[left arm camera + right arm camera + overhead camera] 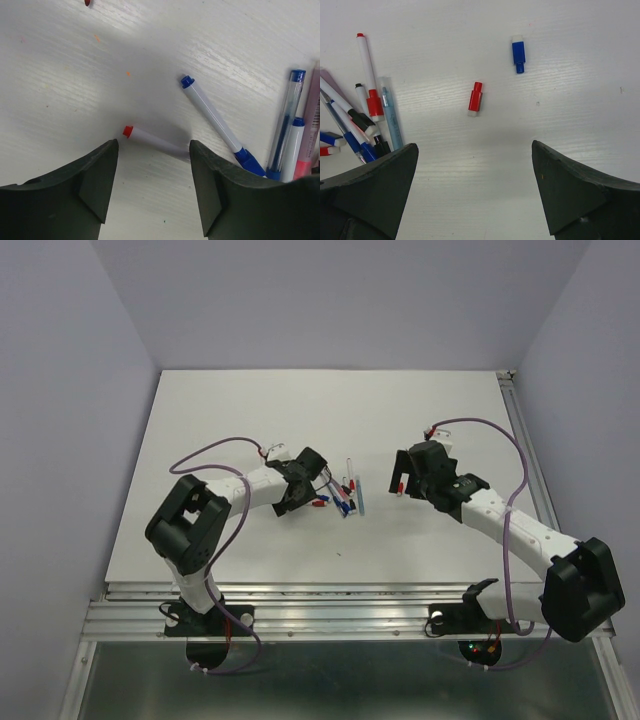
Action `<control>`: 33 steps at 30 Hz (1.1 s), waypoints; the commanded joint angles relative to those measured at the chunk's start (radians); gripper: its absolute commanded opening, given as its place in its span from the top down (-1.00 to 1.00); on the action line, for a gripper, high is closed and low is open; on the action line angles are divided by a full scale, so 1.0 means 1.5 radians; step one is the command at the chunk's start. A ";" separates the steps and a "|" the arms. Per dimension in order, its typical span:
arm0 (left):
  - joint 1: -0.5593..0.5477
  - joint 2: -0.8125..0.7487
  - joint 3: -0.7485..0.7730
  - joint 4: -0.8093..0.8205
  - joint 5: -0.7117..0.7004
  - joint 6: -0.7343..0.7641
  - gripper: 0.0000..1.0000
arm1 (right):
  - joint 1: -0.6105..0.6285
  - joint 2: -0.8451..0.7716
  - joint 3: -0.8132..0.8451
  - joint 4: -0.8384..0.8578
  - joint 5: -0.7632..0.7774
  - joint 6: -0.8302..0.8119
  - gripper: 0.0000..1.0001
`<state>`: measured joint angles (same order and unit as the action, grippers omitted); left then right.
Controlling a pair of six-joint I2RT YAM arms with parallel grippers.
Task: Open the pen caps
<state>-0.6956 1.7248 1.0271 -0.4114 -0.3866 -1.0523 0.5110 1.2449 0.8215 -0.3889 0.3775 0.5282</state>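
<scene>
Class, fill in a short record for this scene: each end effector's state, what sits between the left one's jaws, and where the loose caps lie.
Left end effector: open, empty
Seen between its jaws: red-ended pen, lying on the table
Right end effector: open, empty
Loose caps: red cap and blue cap, apart from each other
Pen pile: left of the caps in the right wrist view

I can't read any text, brand or number in any view. The pink pen (309, 131), far right of my left gripper (154, 147), carries barcode-like print, too blurred to read.
</scene>
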 commanded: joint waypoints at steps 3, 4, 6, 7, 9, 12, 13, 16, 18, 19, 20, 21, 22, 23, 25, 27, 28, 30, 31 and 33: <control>-0.027 0.031 -0.016 -0.005 0.008 -0.004 -0.30 | -0.003 -0.004 -0.004 0.017 0.022 0.004 -1.00; -0.030 0.034 -0.013 -0.006 0.007 -0.003 -0.29 | -0.002 -0.003 -0.004 0.017 0.023 0.004 -1.00; -0.035 0.040 -0.007 -0.005 0.007 0.000 -0.17 | -0.004 -0.003 -0.004 0.016 0.024 0.004 -1.00; -0.036 0.045 -0.006 -0.005 0.008 0.002 -0.16 | -0.003 -0.002 -0.004 0.016 0.024 0.004 -1.00; -0.038 0.046 -0.004 -0.004 0.009 0.004 -0.06 | -0.003 -0.003 -0.003 0.016 0.028 0.004 -1.00; -0.042 0.043 -0.011 -0.005 0.007 0.006 0.10 | -0.003 -0.004 -0.004 0.015 0.031 0.004 -1.00; -0.042 0.040 -0.013 -0.005 0.007 0.006 0.14 | -0.003 -0.005 -0.004 0.015 0.032 0.004 -1.00; -0.042 0.038 -0.023 -0.001 0.008 0.006 0.30 | -0.003 -0.006 -0.004 0.014 0.034 0.005 -1.00; -0.042 0.041 -0.034 0.007 0.013 0.005 0.38 | -0.002 -0.007 -0.004 0.014 0.032 0.005 -1.00; -0.042 0.044 -0.040 0.011 0.017 0.006 0.45 | -0.003 -0.007 -0.004 0.014 0.031 0.005 -1.00; -0.042 0.046 -0.045 0.017 0.019 0.006 0.50 | -0.003 -0.007 -0.004 0.014 0.031 0.005 -1.00; -0.042 0.045 -0.047 0.024 0.026 0.007 0.58 | -0.003 -0.009 -0.004 0.013 0.031 0.005 -1.00; -0.042 0.046 -0.050 0.026 0.028 0.008 0.76 | -0.003 -0.009 -0.004 0.012 0.031 0.005 -1.00; -0.042 0.043 -0.051 0.028 0.029 0.008 0.87 | -0.003 -0.011 -0.004 0.012 0.030 0.007 -1.00; -0.042 0.033 -0.051 0.028 0.024 0.008 1.00 | -0.003 -0.017 -0.004 0.010 0.027 0.007 -1.00; -0.042 0.013 -0.051 0.030 0.013 0.008 1.00 | -0.003 -0.028 -0.006 0.014 0.008 0.002 -1.00; -0.042 0.004 -0.052 0.032 0.009 0.009 1.00 | -0.003 -0.034 -0.007 0.017 -0.004 -0.003 -1.00; -0.042 -0.021 -0.057 0.045 -0.003 0.011 1.00 | -0.003 -0.047 -0.015 0.035 -0.034 -0.012 -1.00; -0.042 -0.036 -0.060 0.052 -0.008 0.011 1.00 | -0.004 -0.053 -0.019 0.043 -0.072 -0.021 -1.00; -0.042 -0.078 -0.068 0.067 -0.018 0.021 1.00 | -0.004 -0.071 -0.027 0.058 -0.106 -0.026 -1.00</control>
<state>-0.7517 1.6932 0.9592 -0.2939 -0.4049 -1.0298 0.5110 1.1973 0.8127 -0.3763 0.3237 0.5182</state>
